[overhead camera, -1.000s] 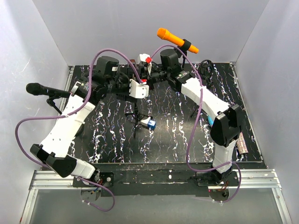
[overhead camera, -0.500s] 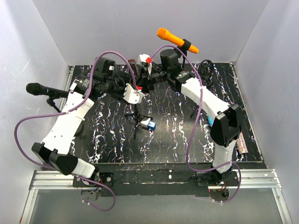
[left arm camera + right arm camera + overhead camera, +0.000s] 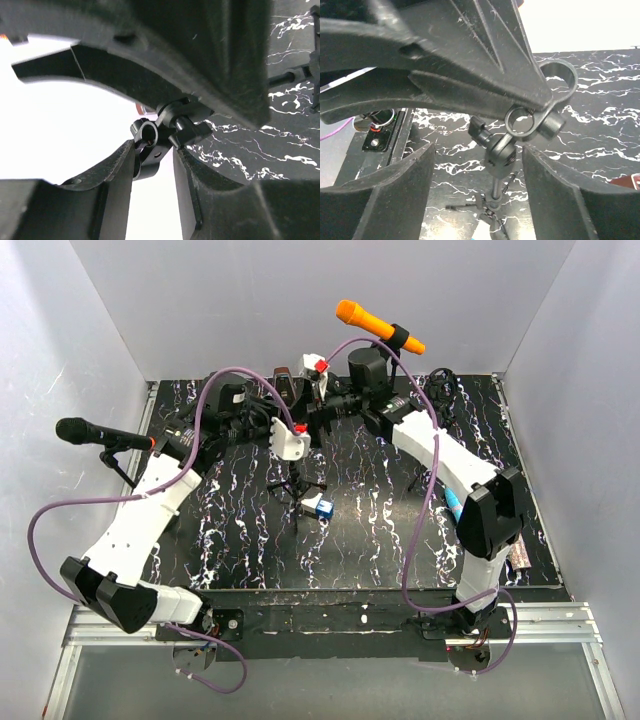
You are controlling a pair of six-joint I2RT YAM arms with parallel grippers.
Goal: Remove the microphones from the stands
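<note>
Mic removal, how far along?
Done: nothing visible. The orange microphone and black microphone are both mounted. In hand: left gripper is closing on the centre stand's clip joint, and right gripper is open around it. To do: get a microphone off.

A small blue-and-white block (image 3: 319, 506) lies on the black marbled mat (image 3: 370, 540).

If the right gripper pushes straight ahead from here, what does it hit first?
Most likely the mic stand's swivel joint, centred just ahead of the right gripper and its open fingers. Depth is unclear, but nothing looks nearer.
</note>
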